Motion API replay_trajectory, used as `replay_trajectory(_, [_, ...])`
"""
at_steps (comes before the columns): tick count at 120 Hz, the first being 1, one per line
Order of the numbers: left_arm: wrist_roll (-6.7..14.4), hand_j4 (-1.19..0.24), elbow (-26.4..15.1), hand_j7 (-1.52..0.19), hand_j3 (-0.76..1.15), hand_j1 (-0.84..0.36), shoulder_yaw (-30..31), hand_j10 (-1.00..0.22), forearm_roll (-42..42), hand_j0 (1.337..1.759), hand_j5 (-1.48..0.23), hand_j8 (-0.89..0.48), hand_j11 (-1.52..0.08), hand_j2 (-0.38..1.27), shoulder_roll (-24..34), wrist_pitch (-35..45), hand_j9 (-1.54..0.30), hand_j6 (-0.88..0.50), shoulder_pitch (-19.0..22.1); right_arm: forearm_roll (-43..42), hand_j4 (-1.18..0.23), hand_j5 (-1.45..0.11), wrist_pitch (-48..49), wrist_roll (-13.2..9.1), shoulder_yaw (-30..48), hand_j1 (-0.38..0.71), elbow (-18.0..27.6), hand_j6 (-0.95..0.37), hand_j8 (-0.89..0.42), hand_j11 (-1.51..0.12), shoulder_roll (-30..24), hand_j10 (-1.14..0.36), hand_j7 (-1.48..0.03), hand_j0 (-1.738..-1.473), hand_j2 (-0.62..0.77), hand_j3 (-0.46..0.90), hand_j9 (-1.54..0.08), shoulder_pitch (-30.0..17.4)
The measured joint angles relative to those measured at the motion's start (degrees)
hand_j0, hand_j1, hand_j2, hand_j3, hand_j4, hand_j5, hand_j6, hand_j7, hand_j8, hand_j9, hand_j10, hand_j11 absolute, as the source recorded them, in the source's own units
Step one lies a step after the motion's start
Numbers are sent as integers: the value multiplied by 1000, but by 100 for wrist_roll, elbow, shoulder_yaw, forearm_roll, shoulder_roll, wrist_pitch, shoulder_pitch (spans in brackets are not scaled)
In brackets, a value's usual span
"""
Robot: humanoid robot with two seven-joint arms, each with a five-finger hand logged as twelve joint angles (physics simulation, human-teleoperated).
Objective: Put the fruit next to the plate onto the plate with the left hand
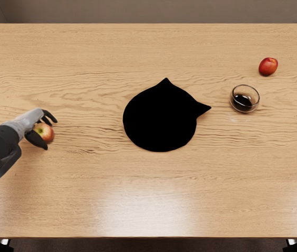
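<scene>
A black cat-head-shaped plate [161, 118] lies flat at the middle of the wooden table. To its left, near the table's left edge, a red-yellow apple [45, 132] sits on the wood. My left hand [40, 129] comes in from the left edge and its dark fingers curl around the apple, thumb below and the other fingers above it. The apple still looks to rest on the table, well apart from the plate. No right arm shows.
A second red apple [268, 66] lies at the far right of the table. A small glass bowl [244, 98] with dark contents stands just right of the plate. Bare wood lies between the hand and the plate.
</scene>
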Motion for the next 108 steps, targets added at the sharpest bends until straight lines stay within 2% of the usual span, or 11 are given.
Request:
replay_trajectory(11, [2,-493,0,-621,558,-242,-3,-444,4,1669,-626,-319,-541,17,-1,-7,-673,-497,9,0,0,0,0,0,0,-349,0,0,0,0,0,0,0,-1658,0,0,0,8])
replay_trajectory(17, [-6,-520,-2,-663,531,-266,-4,-464,-3,1663,-667,-341,-516,80,10,-11,-663,-492,9,0,0,0,0,0,0,-349,0,0,0,0,0,0,0,-1658,0,0,0,10])
replay_trajectory(21, [-18,-539,-10,-695,488,-272,-5,-477,-20,1654,-699,-388,-505,112,38,-12,-593,-472,9,0,0,0,0,0,0,-349,0,0,0,0,0,0,0,-1658,0,0,0,14])
replay_trajectory(26, [-24,-565,-29,-737,405,-284,-7,-518,-43,1654,-741,-444,-579,129,79,-12,-489,-441,6,0,0,0,0,0,0,-349,0,0,0,0,0,0,0,-1658,0,0,0,19])
replay_trajectory(31, [-19,-597,-61,-782,330,-317,-11,-559,-57,1654,-786,-474,-652,146,110,-13,-561,-407,7,0,0,0,0,0,0,-349,0,0,0,0,0,0,0,-1658,0,0,0,29])
replay_trajectory(45, [-8,-679,-137,-915,187,-350,-21,-662,-82,1651,-919,-360,-840,193,126,-24,-790,-335,1,2,0,0,0,0,0,-349,0,0,0,0,0,0,0,-1658,0,0,0,55])
replay_trajectory(60, [-3,-630,-375,-1028,101,-383,-41,-614,-109,1646,-1027,-265,-989,251,373,-29,-959,-274,-40,4,0,0,0,0,0,-349,-3,0,0,0,0,0,0,-1658,0,0,0,78])
replay_trajectory(74, [-4,-572,-623,-1096,57,-463,-127,-542,-164,1642,-1097,-189,-1080,429,451,-36,-1051,-210,-67,7,0,0,0,0,0,-349,-7,0,0,0,0,0,0,-1658,0,0,0,106])
replay_trajectory(80, [-1,-534,-770,-1122,45,-491,-248,-513,-193,1638,-1126,-157,-1111,451,517,-54,-1079,-172,-125,8,0,0,-3,0,0,-349,-11,0,0,0,0,0,0,-1658,0,0,0,117])
replay_trajectory(101, [-5,-493,-1066,-1182,19,-512,-460,-483,-435,1628,-1193,-102,-1181,453,522,-132,-1139,-122,-841,9,0,0,-7,0,3,-349,-11,0,0,0,0,0,0,-1658,0,0,0,139])
replay_trajectory(108, [-5,-477,-1099,-1191,14,-523,-601,-469,-653,1625,-1203,-87,-1196,465,488,-321,-1148,-104,-969,9,0,0,-4,0,5,-349,-10,0,0,0,0,0,0,-1658,0,0,0,141])
